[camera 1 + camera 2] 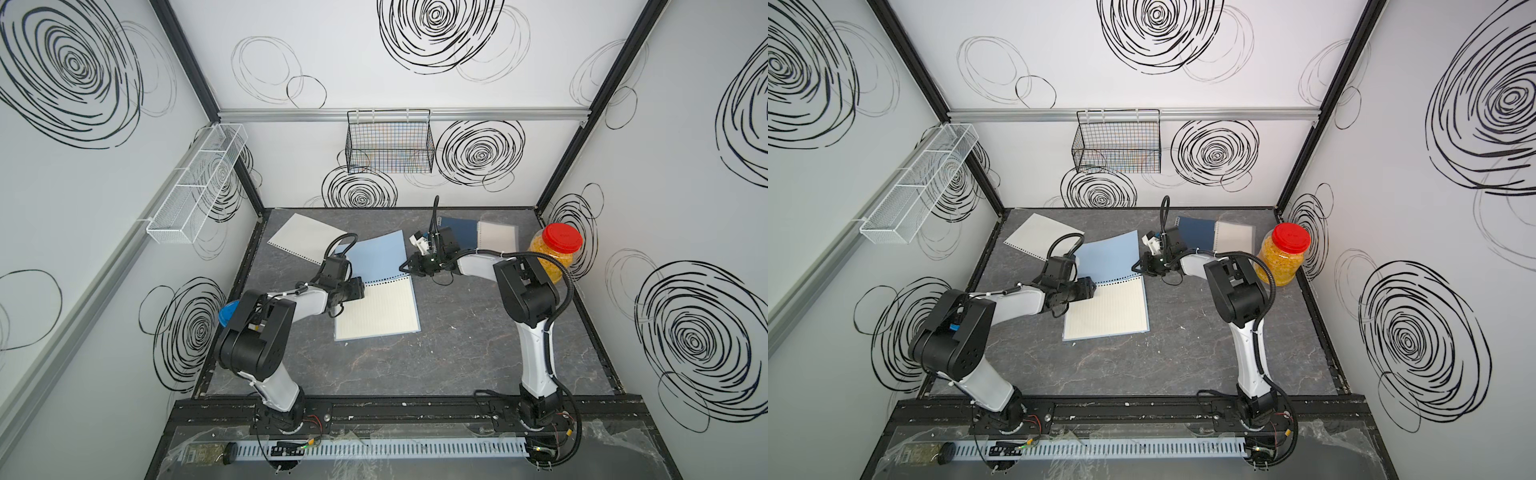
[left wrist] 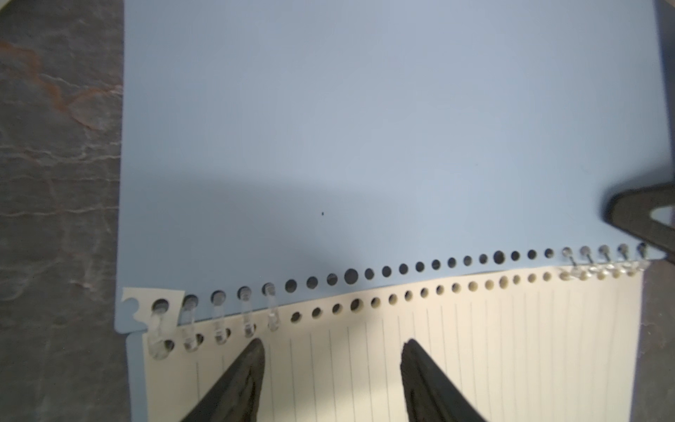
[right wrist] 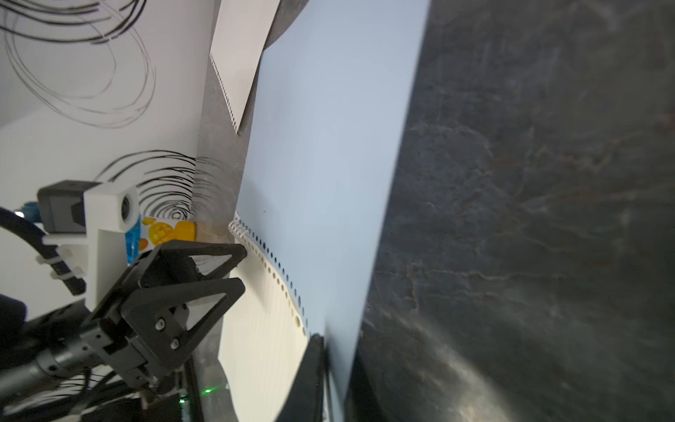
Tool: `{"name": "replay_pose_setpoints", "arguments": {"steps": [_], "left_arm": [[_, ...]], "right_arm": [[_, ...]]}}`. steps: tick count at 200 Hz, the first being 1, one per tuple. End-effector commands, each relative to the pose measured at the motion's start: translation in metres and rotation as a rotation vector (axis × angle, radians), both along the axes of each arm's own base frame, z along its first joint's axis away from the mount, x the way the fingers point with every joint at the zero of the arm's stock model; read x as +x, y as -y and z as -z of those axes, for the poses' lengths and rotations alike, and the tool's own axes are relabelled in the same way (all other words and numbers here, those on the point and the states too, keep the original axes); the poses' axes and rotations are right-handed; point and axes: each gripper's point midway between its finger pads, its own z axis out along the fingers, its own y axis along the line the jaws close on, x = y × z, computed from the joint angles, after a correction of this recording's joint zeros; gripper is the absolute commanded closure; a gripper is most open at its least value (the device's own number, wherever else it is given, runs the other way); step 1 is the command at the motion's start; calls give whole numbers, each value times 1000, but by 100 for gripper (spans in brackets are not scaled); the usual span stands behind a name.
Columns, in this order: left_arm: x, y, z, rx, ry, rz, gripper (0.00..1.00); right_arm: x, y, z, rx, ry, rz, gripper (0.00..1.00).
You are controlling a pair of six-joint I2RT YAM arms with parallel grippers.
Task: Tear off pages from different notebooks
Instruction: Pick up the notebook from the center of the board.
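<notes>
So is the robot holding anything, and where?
The right gripper pinches the light blue cover at its corner by the spiral. The left gripper is open over the lined page, gripping nothing.

- The notebook cover (image 2: 365, 128) was smooth, matt plastic.
- The page (image 2: 493, 347) was matt paper.
- The tabletop (image 1: 457, 353) looked like dull marbled stone.
- The jar (image 1: 548, 259) was glossy clear plastic.
- The basket (image 1: 390, 141) was wire.

No legible text — none anywhere
</notes>
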Motion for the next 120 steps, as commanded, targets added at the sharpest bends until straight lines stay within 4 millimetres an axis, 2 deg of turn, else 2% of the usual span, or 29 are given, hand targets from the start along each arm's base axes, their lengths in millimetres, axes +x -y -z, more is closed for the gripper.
{"name": "replay_pose_setpoints", "arguments": {"steps": [1,63,82,120], "left_arm": [[-24,4,20,-18,-123,39,37],[-8,12,-24,-81,23,69,35],[-3,10,-44,-119,89,67,34],[10,2,-103,-157,242,60,31]], "right_arm": [[5,-1,-41,-56,145,-29,99],[2,5,-69,-180,328,-54,100],[-2,7,-83,-219,417,-62,100],[-10,15,-104,-350,617,-63,100]]}}
